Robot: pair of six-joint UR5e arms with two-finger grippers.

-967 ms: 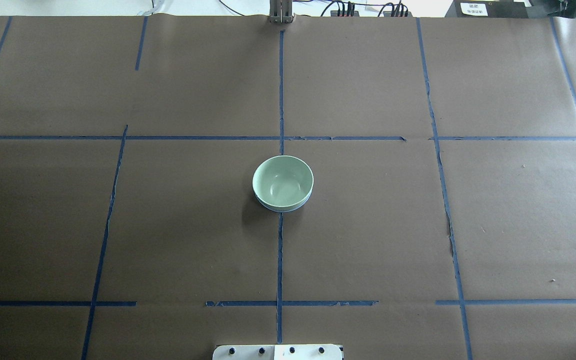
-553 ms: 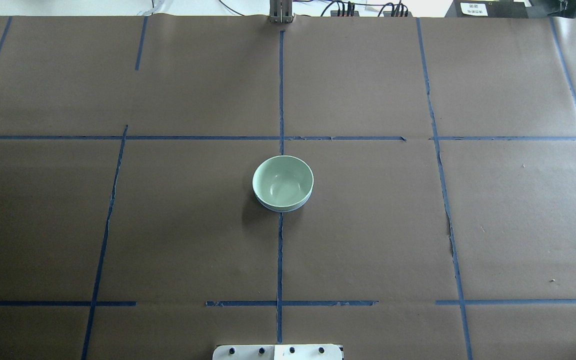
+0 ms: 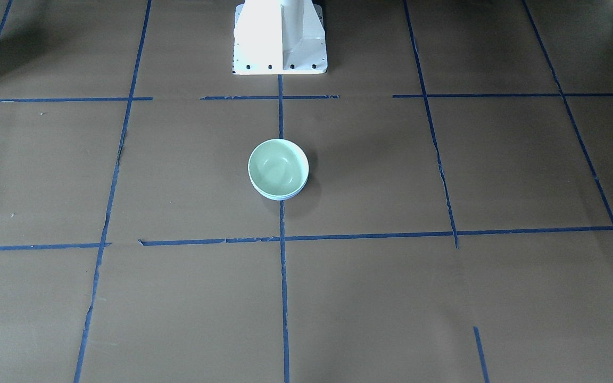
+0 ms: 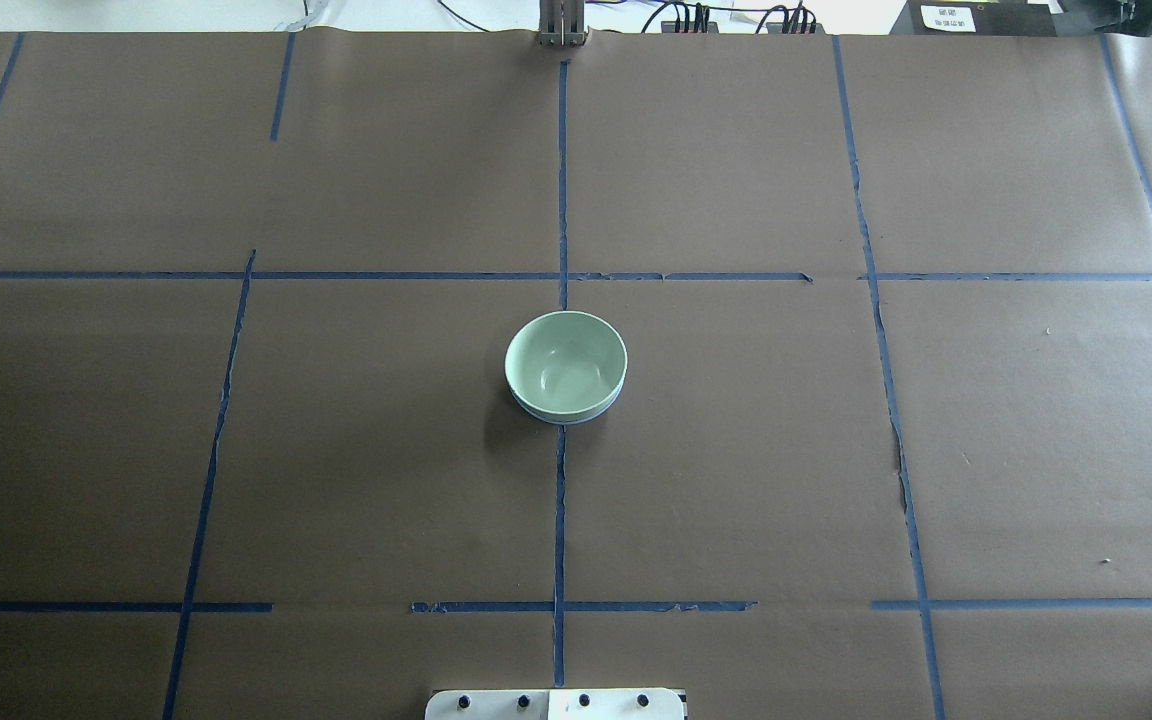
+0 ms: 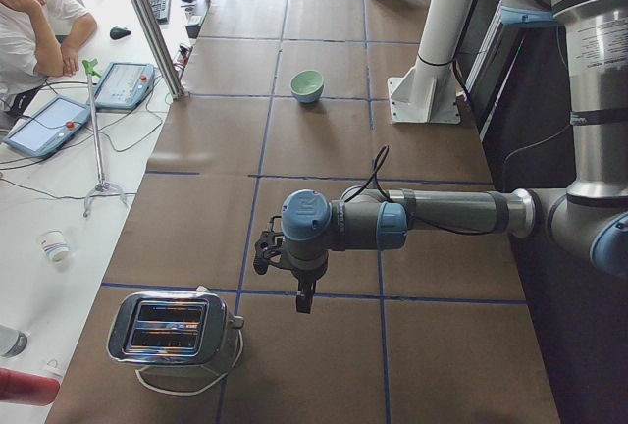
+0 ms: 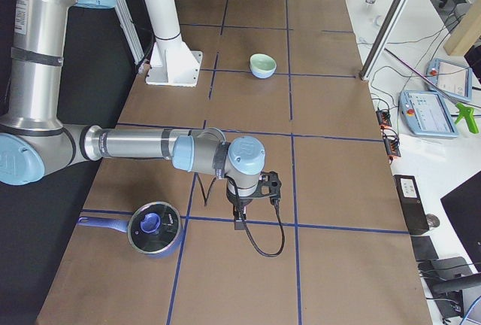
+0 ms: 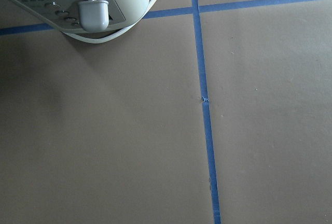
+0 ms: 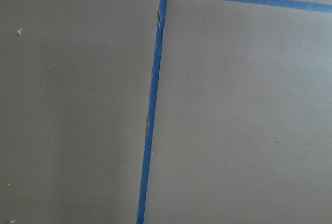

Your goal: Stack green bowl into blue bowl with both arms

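The green bowl sits nested in the blue bowl at the centre of the counter, so the stacking looks done. The left end effector and the right end effector hang well apart from the bowls, seemingly parked clear. Whether either is open or closed cannot be told.

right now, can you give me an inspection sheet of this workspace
surface: table covered in brown paper with blue tape lines, torn in places
job's things: green bowl sits nested in the blue bowl at the centre, upright; only the blue rim shows
clutter: toaster at the robot's left end; lidded pot at its right end
grippers: left gripper and right gripper hang over the table ends, far from the bowls; open or shut cannot be told
cables: white toaster cord; black cable looping off the right wrist
surroundings: seated person at a side desk; white pedestal
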